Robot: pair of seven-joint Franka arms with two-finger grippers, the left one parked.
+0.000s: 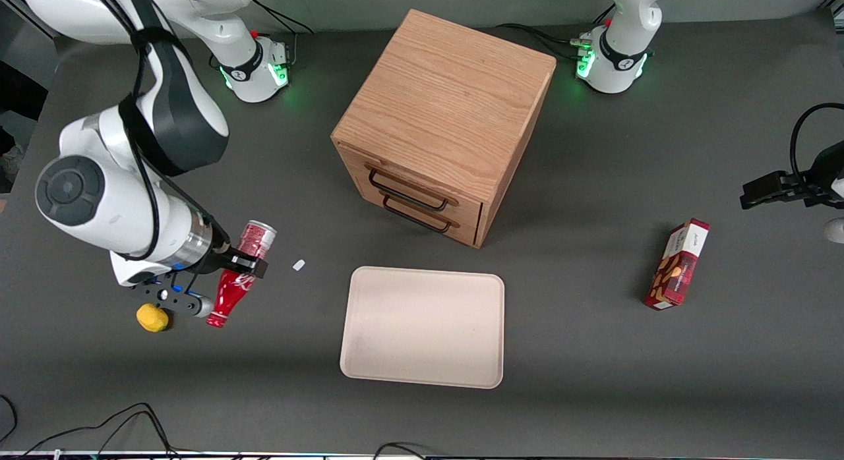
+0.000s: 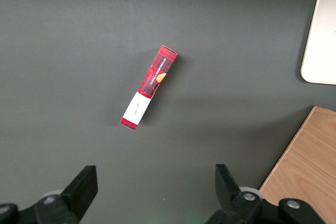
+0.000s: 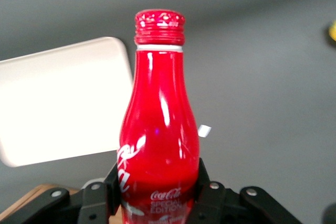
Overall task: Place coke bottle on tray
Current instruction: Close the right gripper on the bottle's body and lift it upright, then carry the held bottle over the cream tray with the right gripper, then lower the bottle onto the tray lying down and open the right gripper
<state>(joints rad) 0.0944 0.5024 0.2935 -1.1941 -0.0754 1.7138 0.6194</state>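
The coke bottle (image 1: 232, 290) is a slim red bottle with white script, a silver base and a red cap. My right gripper (image 1: 242, 265) is shut on its lower body and holds it tilted, cap pointing toward the front camera, at the working arm's end of the table. The right wrist view shows the bottle (image 3: 158, 129) between the black fingers (image 3: 112, 184) of the gripper (image 3: 157, 188). The cream-beige tray (image 1: 422, 325) lies flat in the table's middle, apart from the bottle; it also shows in the right wrist view (image 3: 58, 98).
A wooden two-drawer cabinet (image 1: 442, 124) stands farther from the front camera than the tray. A yellow object (image 1: 151, 317) lies beside the gripper. A small white scrap (image 1: 299, 265) lies between bottle and tray. A red snack box (image 1: 678, 264) lies toward the parked arm's end.
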